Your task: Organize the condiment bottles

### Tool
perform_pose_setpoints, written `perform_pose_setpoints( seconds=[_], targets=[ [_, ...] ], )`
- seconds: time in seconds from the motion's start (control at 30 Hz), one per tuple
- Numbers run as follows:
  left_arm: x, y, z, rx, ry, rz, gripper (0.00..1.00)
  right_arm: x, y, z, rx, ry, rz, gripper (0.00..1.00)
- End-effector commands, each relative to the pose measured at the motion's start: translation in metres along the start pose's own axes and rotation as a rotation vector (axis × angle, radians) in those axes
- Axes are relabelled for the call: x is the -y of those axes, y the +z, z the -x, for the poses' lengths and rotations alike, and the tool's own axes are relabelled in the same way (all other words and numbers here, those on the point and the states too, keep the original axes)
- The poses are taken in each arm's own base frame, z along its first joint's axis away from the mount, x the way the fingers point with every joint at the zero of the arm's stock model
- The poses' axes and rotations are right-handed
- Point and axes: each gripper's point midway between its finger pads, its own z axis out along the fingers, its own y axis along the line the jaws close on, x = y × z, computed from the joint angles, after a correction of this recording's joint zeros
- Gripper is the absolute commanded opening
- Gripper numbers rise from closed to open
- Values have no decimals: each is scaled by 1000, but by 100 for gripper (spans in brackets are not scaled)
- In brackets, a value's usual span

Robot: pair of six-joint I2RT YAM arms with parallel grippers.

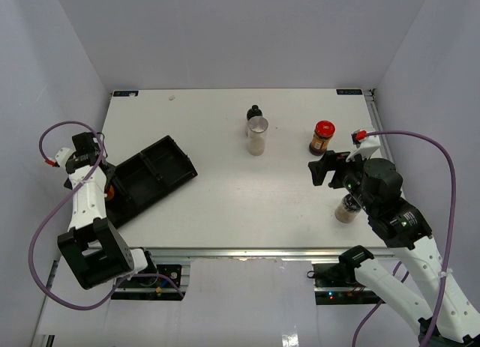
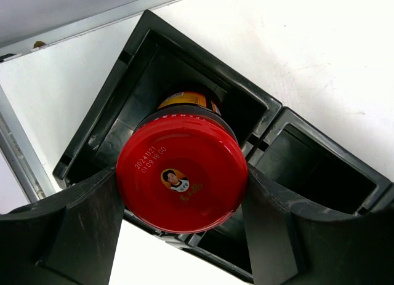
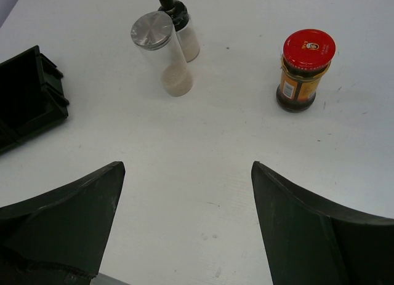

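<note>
**Left claw grips a red-capped jar in the tray; right claw stands open over the table**

The left gripper (image 2: 180,174) is partly closed, and its two dark fingers (image 2: 80,229) press on opposite sides of the lid of a red-capped sauce jar (image 2: 178,186). The jar stands upright with its long axis vertical. Its lid faces straight up into the wrist camera, and its orange-labelled body goes down into an end compartment of the black tray (image 1: 154,174). The pictures do not show whether its base rests on the compartment floor. The neighbouring compartment in the wrist view holds nothing.

The right gripper (image 3: 188,167) hangs wide open above the white table (image 1: 225,197) with nothing between its fingers.

Three more bottles stand upright on the far half of the table:
- A silver-capped clear jar (image 3: 163,60) has a little pale tan powder at the bottom.
- A black-capped bottle (image 3: 178,26) stands just behind the silver-capped jar, touching it or very nearly so.
- A second red-capped jar (image 3: 306,69) with dark brown contents stands well apart to the right of the pair.

A tan-filled jar (image 1: 347,210) stands at the near right, beside and partly under the right arm, and its cap is hidden. All four are well apart from the tray, which lies at an angle on the left side.
</note>
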Motion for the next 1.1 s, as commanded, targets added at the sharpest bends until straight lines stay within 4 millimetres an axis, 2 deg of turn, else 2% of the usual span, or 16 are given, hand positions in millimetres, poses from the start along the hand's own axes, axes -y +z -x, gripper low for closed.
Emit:
perform_pose_setpoints(
  seconds=[0.0, 0.33, 0.4, 0.43, 0.53, 0.6, 0.67, 0.73, 0.97, 1.07],
  targets=[
    [11, 1, 27, 106, -42, -33, 1, -4, -7, 17, 66, 5, 17, 90],
    [15, 12, 25, 80, -23, -50, 10, 0, -8, 17, 72, 1, 3, 90],
    [15, 13, 23, 73, -9, -54, 24, 0, -8, 16, 73, -1, 2, 90],
    [15, 13, 23, 73, -8, -54, 37, 0, -8, 16, 74, 0, 2, 90],
    [14, 12, 22, 71, -8, -56, 63, 0, -7, 15, 74, 1, 5, 90],
    [15, 9, 23, 70, -7, -65, 75, 0, -7, 14, 70, 1, 2, 90],
    [15, 6, 23, 65, -5, -71, 83, 1, -7, 14, 69, 0, 1, 90],
    [17, 0, 25, 63, -5, -87, 98, 1, -7, 13, 69, -1, -1, 90],
    [22, -27, 42, 73, -3, -125, 98, 0, -6, 14, 61, 2, -1, 90],
    [33, -49, 54, 69, 23, -199, 98, 2, -1, 12, 48, 12, -17, 90]
  ],
)
